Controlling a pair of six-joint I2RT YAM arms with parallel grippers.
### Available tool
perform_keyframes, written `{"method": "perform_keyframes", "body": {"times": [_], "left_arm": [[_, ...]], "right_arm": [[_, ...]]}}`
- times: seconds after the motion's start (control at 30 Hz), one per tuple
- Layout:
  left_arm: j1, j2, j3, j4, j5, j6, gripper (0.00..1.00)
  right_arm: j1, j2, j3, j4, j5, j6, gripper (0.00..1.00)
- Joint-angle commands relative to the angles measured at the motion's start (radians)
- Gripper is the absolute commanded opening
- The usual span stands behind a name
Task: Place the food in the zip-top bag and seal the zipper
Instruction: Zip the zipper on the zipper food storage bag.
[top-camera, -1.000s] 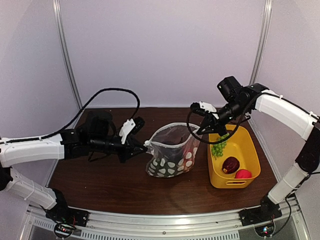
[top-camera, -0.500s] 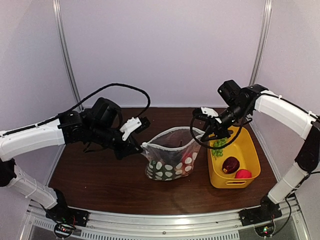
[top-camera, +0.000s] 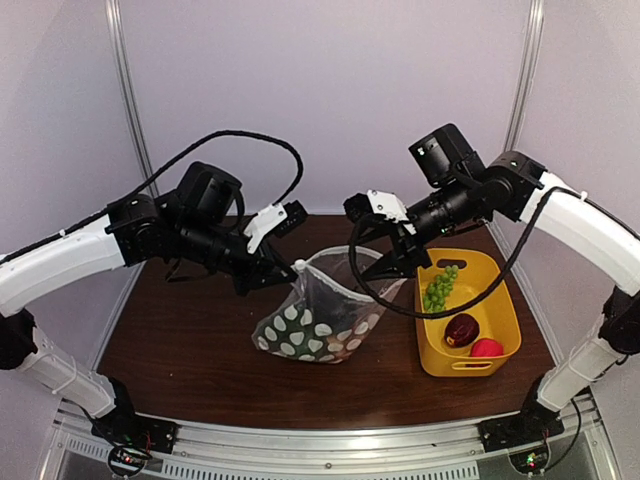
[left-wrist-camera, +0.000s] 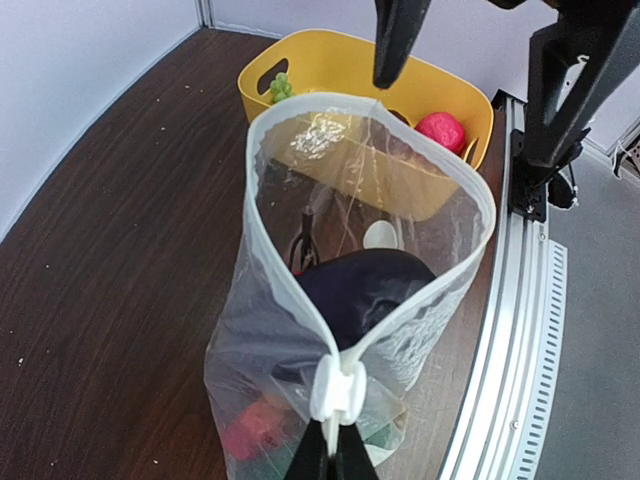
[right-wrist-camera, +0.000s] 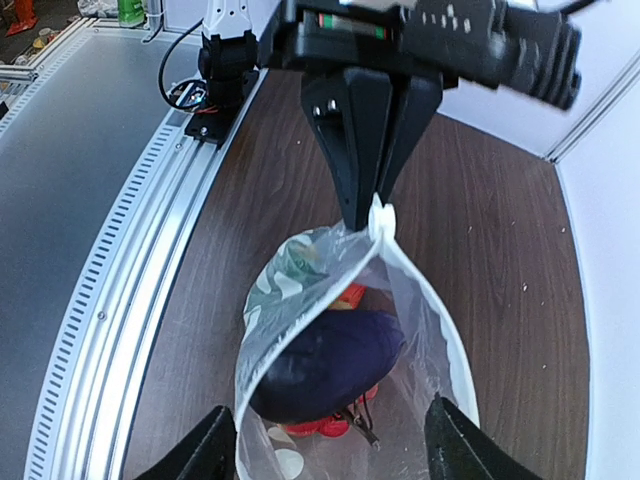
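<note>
The clear zip-top bag (top-camera: 315, 325) with white dots hangs tilted, its mouth wide open. My left gripper (top-camera: 288, 274) is shut on the zipper's end, at the white slider (left-wrist-camera: 337, 385). The white zipper (left-wrist-camera: 272, 235) rims the mouth. Inside the bag lie a dark purple eggplant (right-wrist-camera: 330, 360) and red food pieces (right-wrist-camera: 352, 293). My right gripper (top-camera: 385, 243) stands open above the far side of the mouth, holding nothing. Its fingertips (right-wrist-camera: 212, 445) straddle the bag. Green grapes (top-camera: 438, 288), a dark red piece (top-camera: 461, 329) and a pink piece (top-camera: 487, 348) lie in the yellow tub.
The yellow tub (top-camera: 500, 300) stands right of the bag on the brown table (top-camera: 180, 350). A black cable loop (top-camera: 365, 290) from the right arm hangs across the bag's right side. An aluminium rail (top-camera: 330, 450) runs along the near edge. White walls enclose the back and sides.
My right gripper has opened and swung up and left, from beside the tub to over the bag's mouth. My left arm has raised the zipper end, and the bag now tilts left.
</note>
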Motion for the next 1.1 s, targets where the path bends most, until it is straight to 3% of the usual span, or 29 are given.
{"method": "perform_keyframes", "body": {"times": [0.0,0.2,0.37,0.57,0.9,1.07], "left_arm": [[-0.008,0.006,0.029,-0.016,0.029,0.004,0.03],[-0.01,-0.006,0.001,-0.014,0.043,-0.001,0.06],[-0.01,-0.009,-0.014,-0.015,0.048,0.0,0.07],[-0.01,-0.026,-0.039,-0.016,0.024,-0.004,0.01],[-0.019,-0.284,-0.244,0.192,-0.061,-0.087,0.0],[-0.023,-0.314,-0.274,0.222,-0.057,-0.083,0.0]], "right_arm": [[0.068,0.025,0.055,0.051,0.088,0.081,0.66],[0.127,0.064,0.023,0.195,0.127,0.195,0.59],[0.151,0.104,0.01,0.254,0.104,0.208,0.61],[0.186,0.159,0.017,0.253,0.103,0.208,0.61],[0.247,0.205,0.031,0.275,0.169,0.231,0.6],[0.251,0.248,0.079,0.318,0.146,0.297,0.59]]}}
